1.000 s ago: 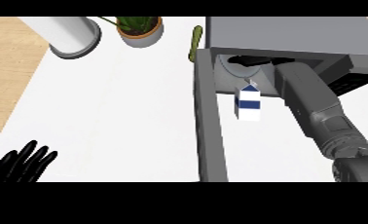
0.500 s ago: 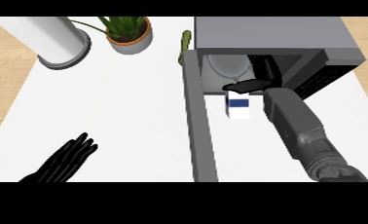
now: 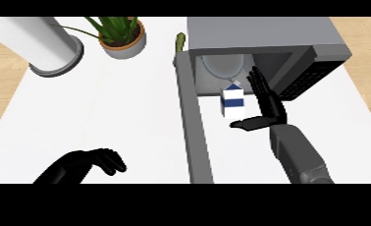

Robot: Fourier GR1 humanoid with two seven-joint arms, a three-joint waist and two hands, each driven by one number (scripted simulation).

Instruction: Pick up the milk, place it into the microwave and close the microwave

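Milk carton — white with a blue band and a peaked top — stands upright at the mouth of the microwave, in front of the round turntable plate and close to the hinge side, where the open door runs edge-on down the view. The carton appears to rest on its own base, which suggests that the placing step is done or nearly so; whether it sits far enough inside for the door to swing past it cannot be judged from this steep angle. The right hand lies just beside the carton on its right, palm turned toward it, fingers straight and slightly spread toward the cavity, the thumb jutting leftward below the carton's base; nothing is pinched, and a narrow gap seems to separate hand from carton, though contact at the edge cannot be ruled out. Its grey forearm enters from the lower edge and angles up toward the opening — a pose suited to release or to a final nudge inward. The left hand shows low at the left over the white counter, fingers curled downward and holding nothing, well apart from the door it would probably have to push shut. A potted plant and a white cylinder stand at the far edge, clear of the work.
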